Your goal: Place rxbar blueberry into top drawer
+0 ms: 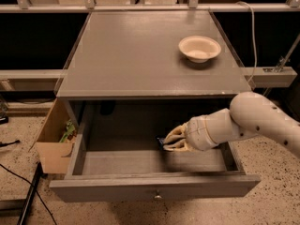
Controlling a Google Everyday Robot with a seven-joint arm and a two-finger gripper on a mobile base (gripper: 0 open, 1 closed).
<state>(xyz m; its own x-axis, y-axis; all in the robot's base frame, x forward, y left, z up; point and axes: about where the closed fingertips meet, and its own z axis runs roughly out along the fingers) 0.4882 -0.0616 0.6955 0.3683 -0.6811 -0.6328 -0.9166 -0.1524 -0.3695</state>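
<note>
The top drawer (154, 187) of the grey table stands pulled open, its knob at the front centre. My gripper (169, 141) reaches in from the right and sits low inside the drawer, right of its middle. It is shut on the rxbar blueberry (161, 142), of which only a small dark blue end shows at the fingertips. The bar is close above the drawer floor; I cannot tell whether it touches it.
A cream round bowl (199, 48) stands on the tabletop (140, 55) at the back right. A tan cardboard box (55, 142) with items inside sits on the floor left of the drawer. A cable lies on the floor at lower left.
</note>
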